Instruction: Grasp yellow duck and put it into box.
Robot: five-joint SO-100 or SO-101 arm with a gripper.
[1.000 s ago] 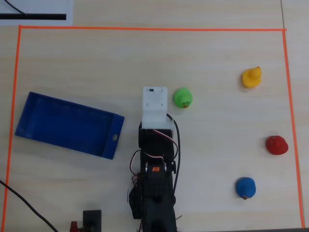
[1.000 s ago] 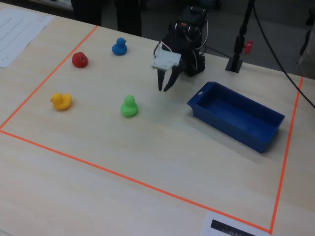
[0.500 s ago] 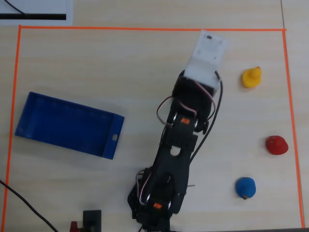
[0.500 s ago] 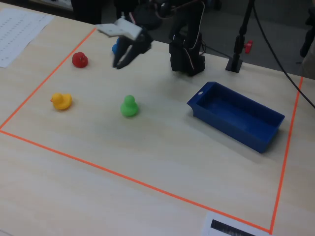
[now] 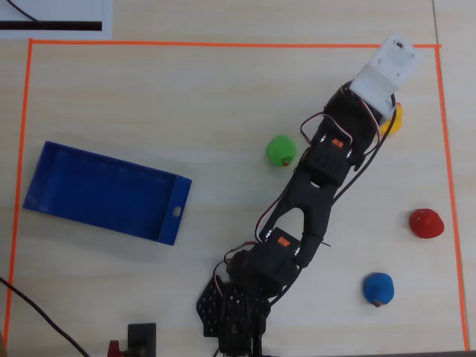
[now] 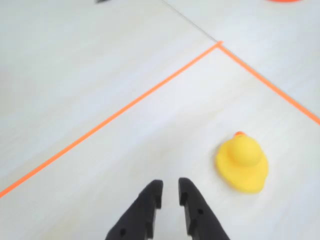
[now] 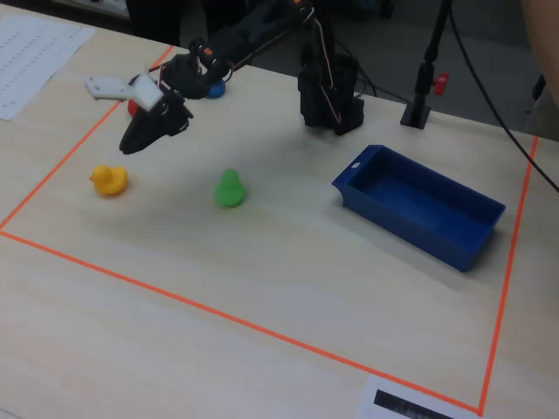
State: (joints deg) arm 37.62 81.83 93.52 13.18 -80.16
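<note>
Hovering end effector point(image 6: 169, 192) above, yellow duck point(image 6: 242, 163) just right, wrist view.

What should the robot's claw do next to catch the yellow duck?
Probably open wider and slide right in the wrist view. There the gripper has its fingers nearly together and grips nothing, while the yellow duck sits to its right. In the fixed view it hangs above the table.

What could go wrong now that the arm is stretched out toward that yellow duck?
The gripper looks nearly shut and sits beside the yellow duck, not over it; descending like this, it could knock the duck away toward the orange tape line. Also, the box lies far across the table, so a loosely held duck might drop on the way.
</note>
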